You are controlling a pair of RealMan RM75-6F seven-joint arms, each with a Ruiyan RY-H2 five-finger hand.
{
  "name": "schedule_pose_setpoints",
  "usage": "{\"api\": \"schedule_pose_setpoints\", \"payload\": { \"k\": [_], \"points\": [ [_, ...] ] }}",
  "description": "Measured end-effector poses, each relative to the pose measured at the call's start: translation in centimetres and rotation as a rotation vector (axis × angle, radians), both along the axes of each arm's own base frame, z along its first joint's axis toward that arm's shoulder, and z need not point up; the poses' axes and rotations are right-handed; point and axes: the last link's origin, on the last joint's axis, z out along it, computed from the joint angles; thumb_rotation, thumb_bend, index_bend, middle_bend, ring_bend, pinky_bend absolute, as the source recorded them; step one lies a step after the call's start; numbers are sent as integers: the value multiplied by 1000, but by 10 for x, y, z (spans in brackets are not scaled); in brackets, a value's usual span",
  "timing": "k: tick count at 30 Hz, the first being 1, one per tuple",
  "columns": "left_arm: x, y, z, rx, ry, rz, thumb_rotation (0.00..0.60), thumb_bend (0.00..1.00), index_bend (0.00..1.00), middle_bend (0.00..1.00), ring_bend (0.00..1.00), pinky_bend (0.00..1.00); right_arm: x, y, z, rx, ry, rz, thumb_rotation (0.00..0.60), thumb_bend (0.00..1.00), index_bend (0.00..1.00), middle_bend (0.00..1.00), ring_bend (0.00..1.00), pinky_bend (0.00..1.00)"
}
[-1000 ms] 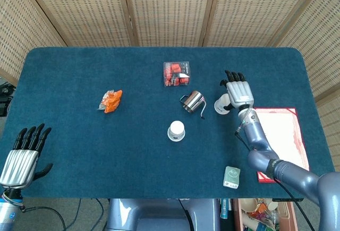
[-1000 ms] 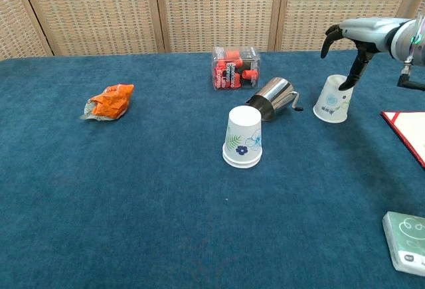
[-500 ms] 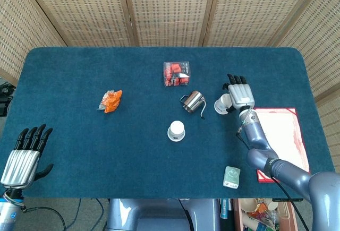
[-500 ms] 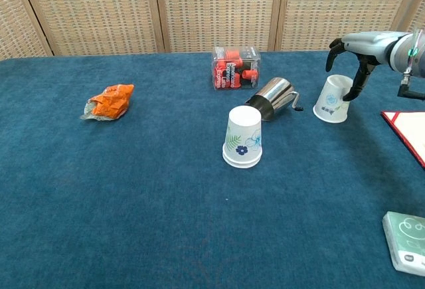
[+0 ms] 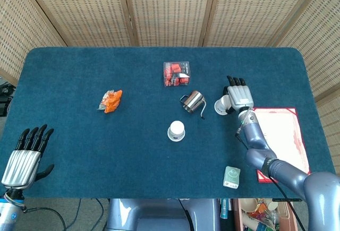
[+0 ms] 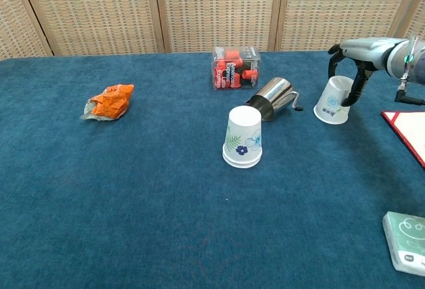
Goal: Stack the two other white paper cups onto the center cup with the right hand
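At bench right, your right hand (image 6: pixel 355 60) cups fingers (image 6: pixel 352 90) around the upside-down outer cup (image 6: pixel 332 100), ready for lifting toward the center cup (image 6: pixel 243 136).

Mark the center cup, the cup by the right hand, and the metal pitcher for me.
center cup (image 6: pixel 243 137), chest view, on its printed side wall
cup by the right hand (image 6: pixel 331 101), chest view, on its side wall
metal pitcher (image 5: pixel 194 100), head view, on its body
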Motion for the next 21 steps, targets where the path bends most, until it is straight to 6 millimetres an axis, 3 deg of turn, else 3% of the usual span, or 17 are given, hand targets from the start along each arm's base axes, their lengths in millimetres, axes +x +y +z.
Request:
{"api": "schedule_pose_setpoints", "payload": {
  "k": [13,21],
  "points": [
    [0,0,1,1,-8,-1,600,242,0,0,0,0,9,3,2,-9,4,30,600,69,502,50,0,0],
    [4,-3,2,-1,-9,-17,600,242,0,0,0,0,30,7,28,-59,-18,94,600,69,506,48,0,0]
  ]
}}
